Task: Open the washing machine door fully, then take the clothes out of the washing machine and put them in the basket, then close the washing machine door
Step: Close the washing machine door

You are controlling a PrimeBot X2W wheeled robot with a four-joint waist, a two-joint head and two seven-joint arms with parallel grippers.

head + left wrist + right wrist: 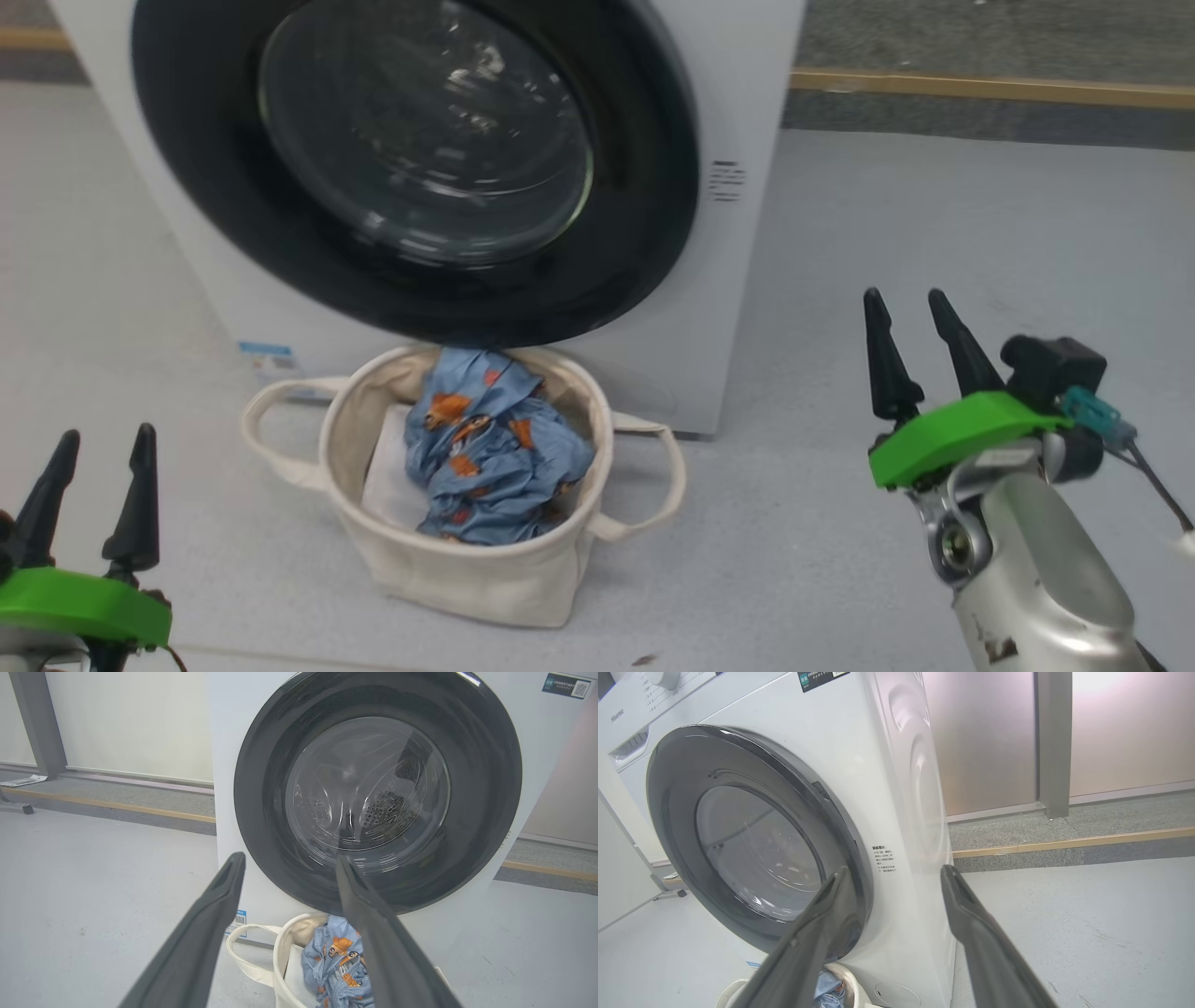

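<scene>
Both spread and empty, the left end effector (105, 437) sits low at the near left and the right end effector (906, 301) off right above the floor (934, 233). Between them the clothes (495, 448) lie bunched in the basket (467, 579) just before the washing machine (747, 280), its washing machine door (644, 233) shut.

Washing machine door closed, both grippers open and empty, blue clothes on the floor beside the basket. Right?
No: the head view shows the clothes inside the basket, not beside it. The washing machine door is closed; left gripper and right gripper are open, empty.
</scene>
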